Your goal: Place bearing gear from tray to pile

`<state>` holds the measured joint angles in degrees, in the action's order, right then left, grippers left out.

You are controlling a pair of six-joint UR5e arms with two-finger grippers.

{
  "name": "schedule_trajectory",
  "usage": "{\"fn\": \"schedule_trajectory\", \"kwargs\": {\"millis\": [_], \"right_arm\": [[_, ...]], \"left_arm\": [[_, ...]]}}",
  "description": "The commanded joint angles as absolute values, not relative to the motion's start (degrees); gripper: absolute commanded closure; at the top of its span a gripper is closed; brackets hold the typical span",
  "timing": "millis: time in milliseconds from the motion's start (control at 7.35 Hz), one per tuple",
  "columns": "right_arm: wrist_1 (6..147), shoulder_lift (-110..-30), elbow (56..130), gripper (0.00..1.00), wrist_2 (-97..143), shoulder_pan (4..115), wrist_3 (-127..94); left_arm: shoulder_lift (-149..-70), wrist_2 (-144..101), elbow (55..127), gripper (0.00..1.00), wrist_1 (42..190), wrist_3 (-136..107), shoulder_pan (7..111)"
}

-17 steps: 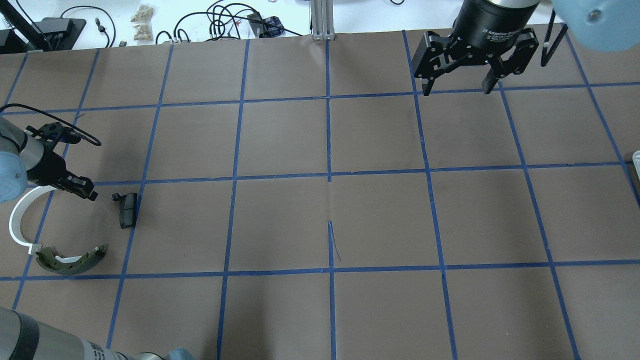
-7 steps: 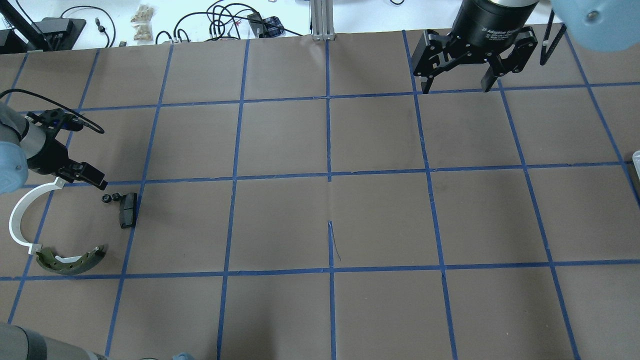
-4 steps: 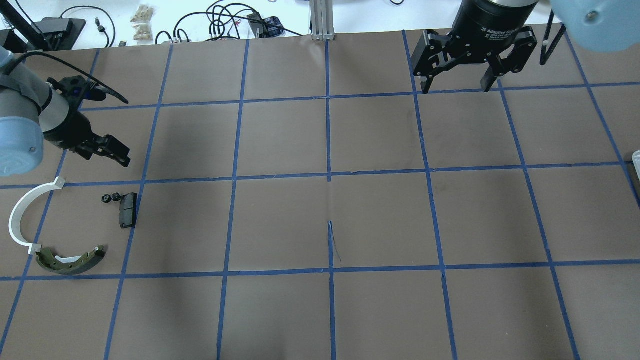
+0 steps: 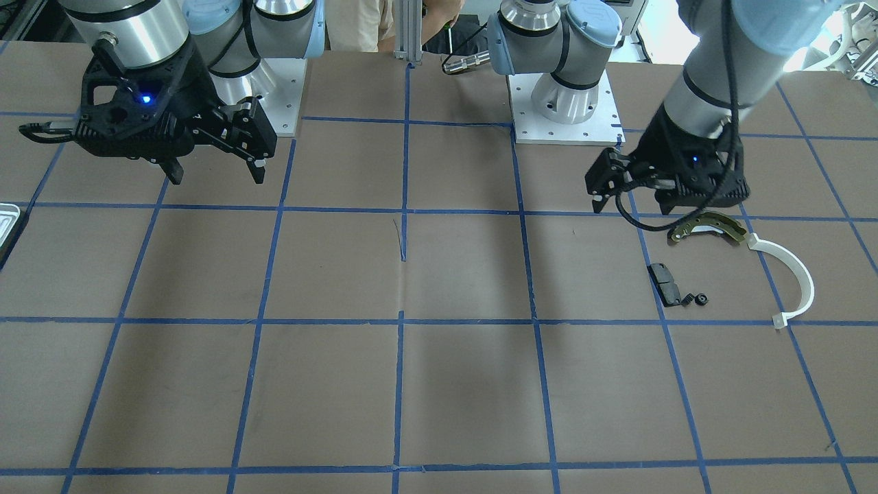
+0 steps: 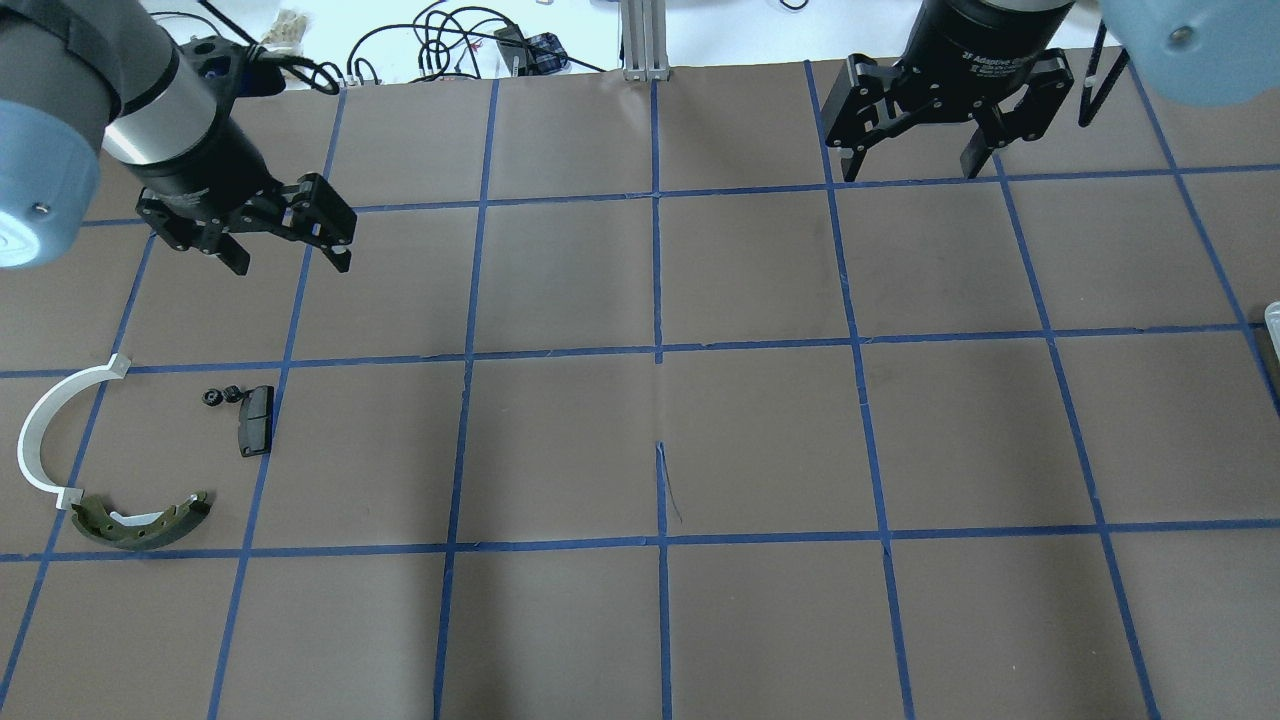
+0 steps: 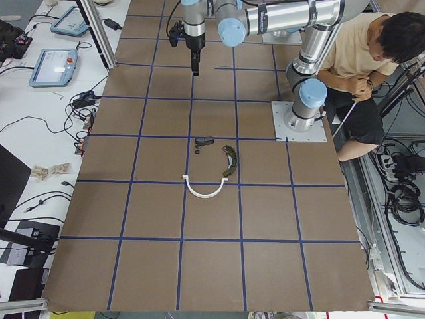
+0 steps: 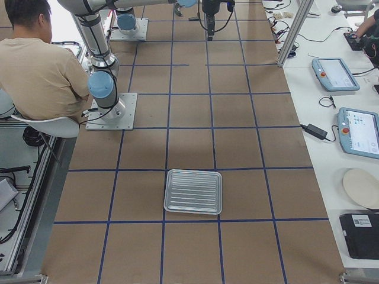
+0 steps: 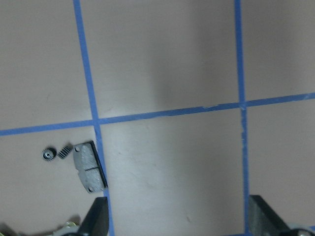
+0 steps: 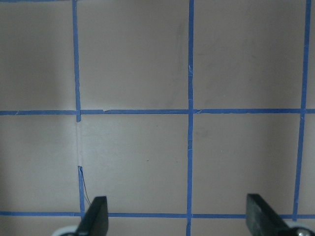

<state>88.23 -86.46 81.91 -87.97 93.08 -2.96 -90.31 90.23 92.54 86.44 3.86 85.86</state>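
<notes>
The small black bearing gear point(image 5: 211, 399) lies on the brown table right beside the black rectangular pad point(image 5: 255, 420) of the pile, with a second tiny black part touching it. It also shows in the left wrist view point(image 8: 47, 154) and the front view point(image 4: 700, 299). The white plastic arc point(image 5: 40, 440) and the bronze-dark brake shoe point(image 5: 140, 522) lie near it. My left gripper point(image 5: 290, 258) hangs open and empty, above and beyond the pile. My right gripper point(image 5: 912, 165) is open and empty at the far right. The ridged silvery tray point(image 7: 193, 191) looks empty at the table's right end.
Blue tape lines divide the brown table into squares. Cables point(image 5: 450, 40) and an aluminium post point(image 5: 645, 40) sit past the far edge. A seated operator point(image 6: 358, 60) is behind the robot bases. Tablets point(image 7: 334, 74) lie on the side bench.
My left gripper has let the gear go beside the black pad, then risen and moved away towards the far side and to the right. The right gripper has barely moved.
</notes>
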Motion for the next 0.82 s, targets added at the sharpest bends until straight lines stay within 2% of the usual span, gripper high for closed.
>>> {"fn": "schedule_trajectory", "kwargs": {"millis": [0,680], "right_arm": [[88.3,-86.5,81.9,0.0,-88.0,93.1,-3.0],[88.3,-86.4,81.9,0.0,-88.0,93.1,-3.0]], "left_arm": [[-88.2,91.3,88.9,0.0,88.7,-2.6,93.8],[-86.6,91.4,88.7,0.0,92.9,0.3,90.9]]}}
